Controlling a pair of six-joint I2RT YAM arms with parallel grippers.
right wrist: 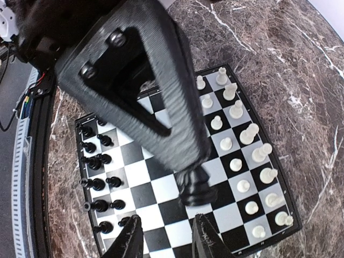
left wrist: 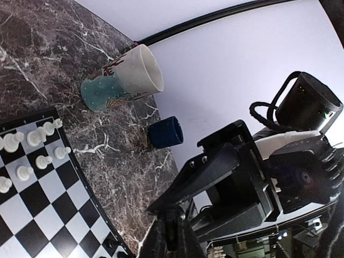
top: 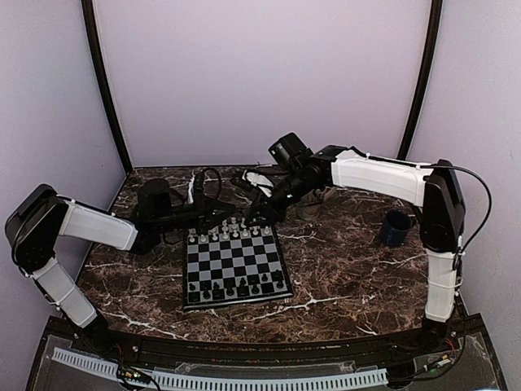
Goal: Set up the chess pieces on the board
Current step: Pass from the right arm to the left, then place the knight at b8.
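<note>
Here, over the board (right wrist: pixel 137 172), the left gripper (right wrist: pixel 196 196) is pinched shut, its hold unclear; the right gripper (right wrist: pixel 167 236) hangs partly open, empty, near white chess pieces (right wrist: pixel 243 186).

You have soft, even light from above in all three views, with no hard shadows. Around the board (top: pixel 236 265) the dark marble tabletop (top: pixel 350 269) soaks up light and shows only a faint sheen, while the pale walls (top: pixel 260 73) behind the board come out bright. The top view is coarse: the chess pieces (top: pixel 232 230) on the board are tiny smudges. In the right wrist view the board's edges bow from lens distortion, and the left gripper (right wrist: pixel 196 196) above the board sits close to the lens and looks soft. In the left wrist view the walls beyond the board are nearly washed out, while the mug (left wrist: pixel 123 78) past the board's corner stays sharp.
</note>
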